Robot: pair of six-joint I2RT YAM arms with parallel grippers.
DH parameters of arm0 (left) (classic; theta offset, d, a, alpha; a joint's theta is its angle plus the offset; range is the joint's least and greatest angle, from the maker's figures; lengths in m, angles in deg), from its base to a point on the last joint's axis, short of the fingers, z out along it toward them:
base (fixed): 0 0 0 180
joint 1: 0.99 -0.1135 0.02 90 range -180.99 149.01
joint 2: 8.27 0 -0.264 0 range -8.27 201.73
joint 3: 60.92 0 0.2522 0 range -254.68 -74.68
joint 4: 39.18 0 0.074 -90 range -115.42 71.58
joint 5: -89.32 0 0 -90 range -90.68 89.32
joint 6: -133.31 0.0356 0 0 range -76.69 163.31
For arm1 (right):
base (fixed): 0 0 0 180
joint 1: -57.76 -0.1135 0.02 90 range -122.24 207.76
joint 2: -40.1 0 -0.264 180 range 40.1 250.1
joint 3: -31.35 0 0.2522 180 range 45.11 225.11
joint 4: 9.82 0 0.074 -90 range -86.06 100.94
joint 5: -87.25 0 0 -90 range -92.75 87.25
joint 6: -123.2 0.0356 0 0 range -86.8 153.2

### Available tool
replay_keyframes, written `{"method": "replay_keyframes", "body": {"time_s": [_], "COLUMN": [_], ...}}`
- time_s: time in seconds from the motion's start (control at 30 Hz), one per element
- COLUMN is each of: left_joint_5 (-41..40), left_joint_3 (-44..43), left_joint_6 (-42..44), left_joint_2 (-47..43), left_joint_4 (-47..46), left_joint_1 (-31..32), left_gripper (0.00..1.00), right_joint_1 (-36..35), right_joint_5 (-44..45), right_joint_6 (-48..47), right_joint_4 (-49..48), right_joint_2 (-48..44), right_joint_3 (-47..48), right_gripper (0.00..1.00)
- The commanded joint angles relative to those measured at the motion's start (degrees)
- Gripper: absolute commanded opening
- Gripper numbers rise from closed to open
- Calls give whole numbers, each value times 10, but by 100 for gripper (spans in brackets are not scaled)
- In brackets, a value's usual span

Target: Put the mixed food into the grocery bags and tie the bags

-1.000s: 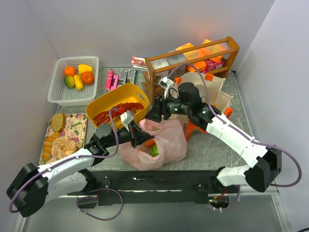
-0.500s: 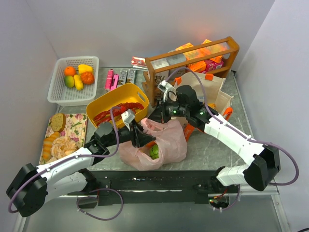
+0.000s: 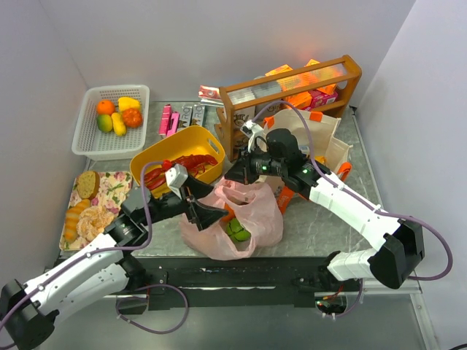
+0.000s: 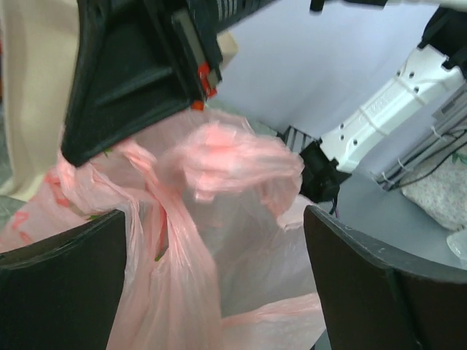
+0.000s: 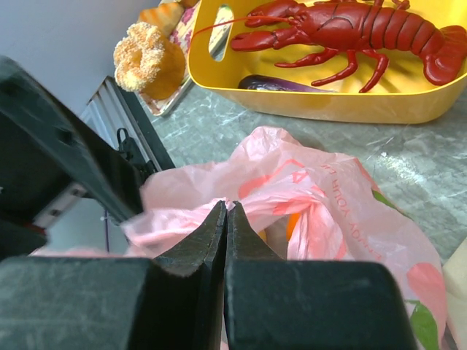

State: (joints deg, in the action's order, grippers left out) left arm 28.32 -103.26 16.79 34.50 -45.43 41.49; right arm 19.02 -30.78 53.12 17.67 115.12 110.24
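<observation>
The pink plastic grocery bag point(image 3: 252, 211) lies slumped at the table's middle front, with green fruit point(image 3: 235, 232) and something orange point(image 3: 228, 216) showing through its mouth. My right gripper point(image 3: 235, 173) is shut on a gathered strip of the bag's film point(image 5: 252, 193) at the bag's top. My left gripper point(image 3: 208, 208) stands wide open at the bag's left side, its fingers point(image 4: 66, 292) either side of a twisted handle point(image 4: 171, 240) without pinching it. The cream canvas tote point(image 3: 317, 131) with orange handles stands behind the right arm.
A yellow tub point(image 3: 157, 157) with a red lobster point(image 5: 350, 33) and a purple vegetable point(image 5: 281, 85) sits behind the bag. A white basket point(image 3: 87, 138) of fruit stands at the back left, a wooden rack point(image 3: 292, 91) of boxes at the back, and a bread tray point(image 3: 117, 193) at the left.
My left gripper opened, let go of the pink bag and rose a little. My right gripper closed on the bag's top and holds it.
</observation>
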Motion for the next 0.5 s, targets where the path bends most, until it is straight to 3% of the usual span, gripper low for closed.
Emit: {"method": "replay_keyframes", "body": {"time_s": [0.0, 0.27, 0.47], "left_joint_5": [-37, -66, -160], "left_joint_3": [-38, -69, -47], "left_joint_6": [12, 2, 48], "left_joint_2": [-6, 49, -30], "left_joint_4": [11, -3, 14], "left_joint_1": [3, 8, 20], "left_gripper": [99, 99, 96], "right_joint_1": [-1, -2, -3], "right_joint_5": [12, 18, 17], "right_joint_6": [0, 0, -1], "right_joint_4": [-13, -9, -9], "right_joint_2": [-13, -19, -21], "right_joint_3": [4, 3, 4], "right_gripper": [0, 0, 0]}}
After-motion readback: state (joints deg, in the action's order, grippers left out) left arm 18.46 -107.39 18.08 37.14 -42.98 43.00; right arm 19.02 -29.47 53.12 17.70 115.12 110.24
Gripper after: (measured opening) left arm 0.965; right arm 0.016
